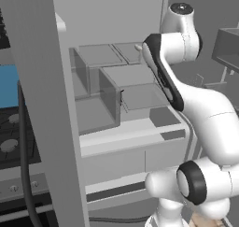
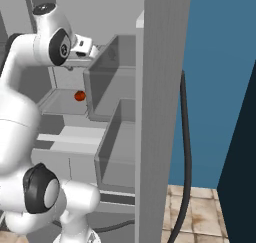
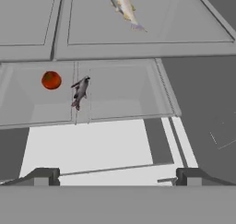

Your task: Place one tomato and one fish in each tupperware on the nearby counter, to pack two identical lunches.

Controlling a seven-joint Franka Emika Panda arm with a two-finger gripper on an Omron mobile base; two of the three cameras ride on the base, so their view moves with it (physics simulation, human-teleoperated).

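Observation:
In the hand view a red tomato point(image 3: 51, 80) lies in a shallow grey compartment, with a small grey fish point(image 3: 80, 92) just to its right. A second, pale tan fish point(image 3: 124, 6) rests on the shelf beyond them. My gripper point(image 3: 117, 177) hovers open above and in front of that compartment, its two fingertips point(image 3: 45, 176) far apart with nothing between them. From the right base view the tomato point(image 2: 79, 95) shows on a low shelf, below my hand point(image 2: 84, 47). The tupperware and the counter are out of view.
Grey shelves and clear bins point(image 1: 105, 95) fill the open cabinet ahead. A tall grey door panel point(image 1: 44, 104) stands close on the left, also seen edge-on as a grey door panel point(image 2: 162, 112). A black stove point(image 1: 9, 142) sits at far left.

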